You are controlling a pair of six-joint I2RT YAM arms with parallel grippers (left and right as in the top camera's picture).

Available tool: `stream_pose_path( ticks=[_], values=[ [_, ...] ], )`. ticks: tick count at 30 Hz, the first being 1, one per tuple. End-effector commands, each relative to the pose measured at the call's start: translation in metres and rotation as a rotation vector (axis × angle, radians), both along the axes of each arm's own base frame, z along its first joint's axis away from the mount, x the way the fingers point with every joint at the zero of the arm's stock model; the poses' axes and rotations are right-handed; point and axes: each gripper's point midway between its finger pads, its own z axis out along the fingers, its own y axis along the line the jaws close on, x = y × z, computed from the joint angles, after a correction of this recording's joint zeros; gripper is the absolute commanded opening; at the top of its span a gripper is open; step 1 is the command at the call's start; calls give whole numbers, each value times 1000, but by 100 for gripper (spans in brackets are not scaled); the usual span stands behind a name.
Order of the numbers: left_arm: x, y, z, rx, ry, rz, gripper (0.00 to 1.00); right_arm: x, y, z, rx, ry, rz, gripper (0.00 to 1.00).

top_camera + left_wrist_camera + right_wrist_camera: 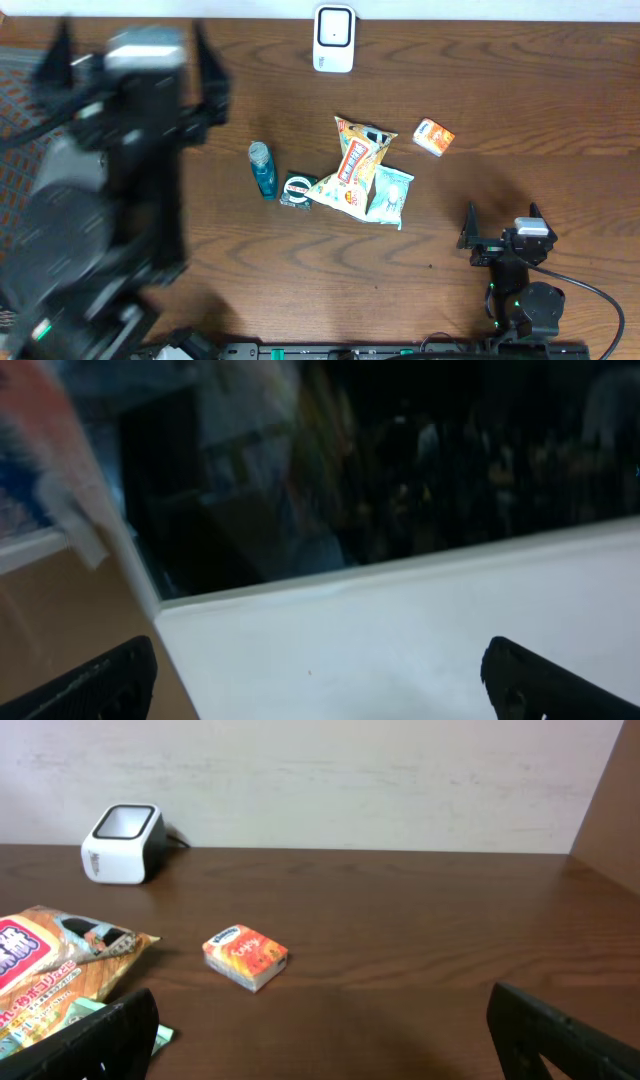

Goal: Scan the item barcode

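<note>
Right now, both of your arms are away from the goods. The left arm (90, 200) is raised close to the overhead camera and shows there as a large blur over the left side of the counter (520, 90). Its wrist view is smeared and shows mostly a white surface with a dark area beyond. The left jaws stand wide apart at the bottom corners of that view, with nothing between them. The right arm (525, 290) sits low at the near right of the counter. The right jaws are also spread wide and empty, facing the far wall. The scanner (333, 38), a white unit with a dark window, stands at the far edge of the counter, well apart from both arms. The items to scan lie together near the middle. A large snack bag (355, 168) partly overlaps a pale green packet (389, 195) on its right. A small square green pack (298, 190) touches the bag's left corner. A blue bottle (263, 168) lies on its side just beside that pack. A small orange box (434, 137) sits on its own to the right of the bag, and it is the item nearest the middle of the right wrist view. You cannot make out a barcode on any of them.
</note>
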Motion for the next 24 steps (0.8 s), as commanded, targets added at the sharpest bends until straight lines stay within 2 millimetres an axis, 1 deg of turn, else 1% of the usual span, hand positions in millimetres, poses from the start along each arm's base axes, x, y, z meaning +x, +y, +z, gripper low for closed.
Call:
stream_pose_path(
  ticks=[1,5,7,11,12,16,19,20,24],
  values=[
    [-18,15,2,-83,-27,-46,100,0,5,0,-14,0,21,99],
    [-47,50,10,-227,-98,-20,100,0,5,0,-14,0,21,99],
    [-61,60,11,-259,-126,-36,100,0,5,0,-14,0,21,99],
    [-88,68,11,-335,-184,-98,100,0,5,0,-14,0,21,99],
    [-103,70,11,-354,-216,-128,100,0,5,0,-14,0,21,99],
    [-138,71,14,-331,-286,-169,100,0,5,0,-14,0,21,99],
    [-167,77,18,-333,-348,-163,100,0,5,0,-14,0,21,99],
    [-183,78,20,-323,-380,-162,100,0,5,0,-14,0,21,99],
    [-226,78,23,-299,-473,-165,100,0,5,0,-14,0,21,99]
  ],
)
